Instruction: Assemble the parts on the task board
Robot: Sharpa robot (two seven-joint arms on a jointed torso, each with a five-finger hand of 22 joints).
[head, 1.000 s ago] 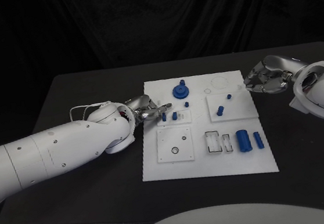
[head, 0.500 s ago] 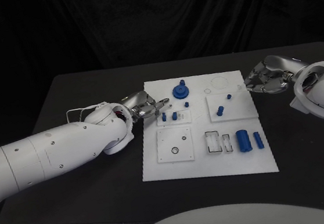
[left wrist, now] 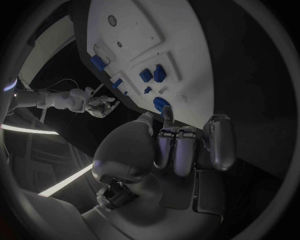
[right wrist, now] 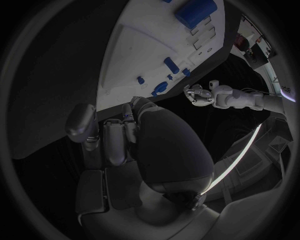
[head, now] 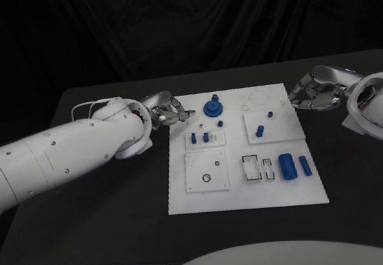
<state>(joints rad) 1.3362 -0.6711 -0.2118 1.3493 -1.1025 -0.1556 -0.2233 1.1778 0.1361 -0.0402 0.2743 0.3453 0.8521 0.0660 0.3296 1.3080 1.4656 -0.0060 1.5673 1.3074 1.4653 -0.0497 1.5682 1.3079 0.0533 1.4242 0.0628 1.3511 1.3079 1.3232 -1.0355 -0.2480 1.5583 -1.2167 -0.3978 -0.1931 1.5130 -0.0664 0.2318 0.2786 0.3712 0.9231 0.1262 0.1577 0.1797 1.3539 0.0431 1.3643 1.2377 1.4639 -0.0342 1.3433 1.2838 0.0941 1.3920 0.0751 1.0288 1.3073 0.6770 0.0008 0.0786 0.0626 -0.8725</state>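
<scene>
While both hands curl empty, task board [head: 247,189] between fingers [head: 176,114]

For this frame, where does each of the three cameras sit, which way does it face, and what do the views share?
Head view: on the robot's head, looking down at the white board on the black table; both white arms enter, left hand and right hand flanking it.
Left wrist view: behind the left hand, facing the board; the right hand shows beyond.
Right wrist view: behind the right hand, facing the board; the left hand shows beyond.
Shared: the board and blue parts.
</scene>
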